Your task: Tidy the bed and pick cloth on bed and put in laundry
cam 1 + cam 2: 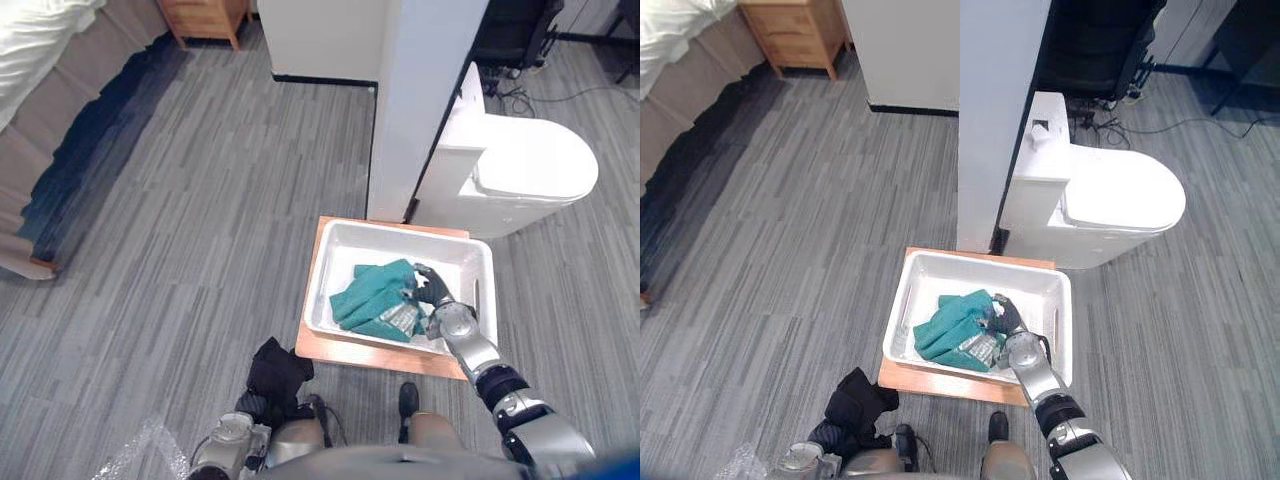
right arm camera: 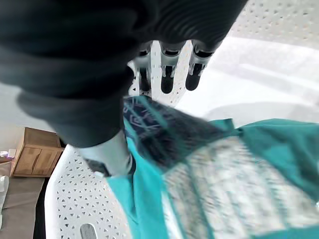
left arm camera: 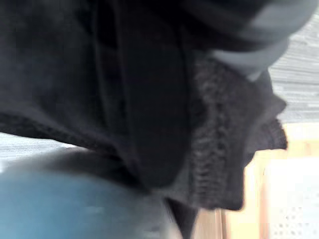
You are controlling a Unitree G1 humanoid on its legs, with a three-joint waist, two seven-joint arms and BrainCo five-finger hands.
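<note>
the left hand (image 1: 248, 410) has a black cloth (image 1: 278, 372) bunched over it; i cannot tell how its fingers lie underneath. a white basket (image 1: 330, 262) on a wooden board (image 1: 375, 358) holds a teal cloth (image 1: 370, 295) just under the right hand (image 1: 437, 292), whose fingers are straight and gripping nothing, thumb against the cloth.
</note>
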